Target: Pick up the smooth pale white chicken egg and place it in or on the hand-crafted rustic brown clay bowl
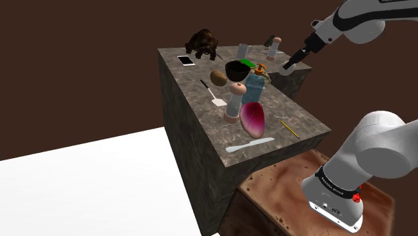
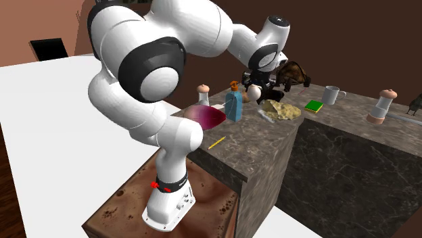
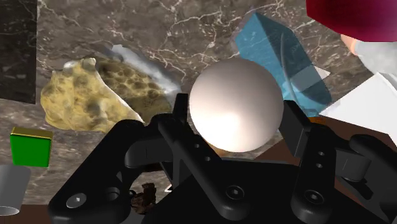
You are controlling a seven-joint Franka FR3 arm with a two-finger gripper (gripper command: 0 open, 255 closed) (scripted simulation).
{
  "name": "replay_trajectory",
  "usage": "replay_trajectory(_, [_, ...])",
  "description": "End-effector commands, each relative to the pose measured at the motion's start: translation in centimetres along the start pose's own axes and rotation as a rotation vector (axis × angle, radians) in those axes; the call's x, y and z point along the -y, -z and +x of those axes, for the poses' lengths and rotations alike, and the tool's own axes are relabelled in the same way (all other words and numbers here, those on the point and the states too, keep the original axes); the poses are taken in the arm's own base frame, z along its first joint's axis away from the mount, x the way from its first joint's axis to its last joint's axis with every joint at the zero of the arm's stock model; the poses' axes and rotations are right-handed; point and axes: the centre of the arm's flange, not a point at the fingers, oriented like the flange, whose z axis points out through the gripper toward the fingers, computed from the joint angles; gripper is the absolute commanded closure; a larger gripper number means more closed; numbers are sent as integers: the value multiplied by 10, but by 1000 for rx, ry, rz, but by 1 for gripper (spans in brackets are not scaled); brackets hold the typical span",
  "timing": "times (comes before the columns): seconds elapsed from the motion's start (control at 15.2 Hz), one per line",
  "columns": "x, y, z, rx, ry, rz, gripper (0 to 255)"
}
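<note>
jaws clasped on egg (image 3: 235, 105) (smooth, pale white, glossy) | over veined counter (image 3: 191, 32)

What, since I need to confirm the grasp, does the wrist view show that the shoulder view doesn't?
Wrist view: the white egg clasped between the gripper's black fingers, with a yellowish porous lump on the counter beyond. Shoulder view: the dark bowl, a phone and a yellow pencil. Shared: the blue bottle, the green block and the marbled counter.
</note>
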Motion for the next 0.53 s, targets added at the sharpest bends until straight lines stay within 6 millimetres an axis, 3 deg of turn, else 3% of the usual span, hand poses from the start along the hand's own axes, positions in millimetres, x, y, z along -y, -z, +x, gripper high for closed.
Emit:
replay_trajectory(0.0, [-7,-11,24,0,0,-2,255])
replay_trajectory(0.46, [-30,-44,107,0,0,-2,255])
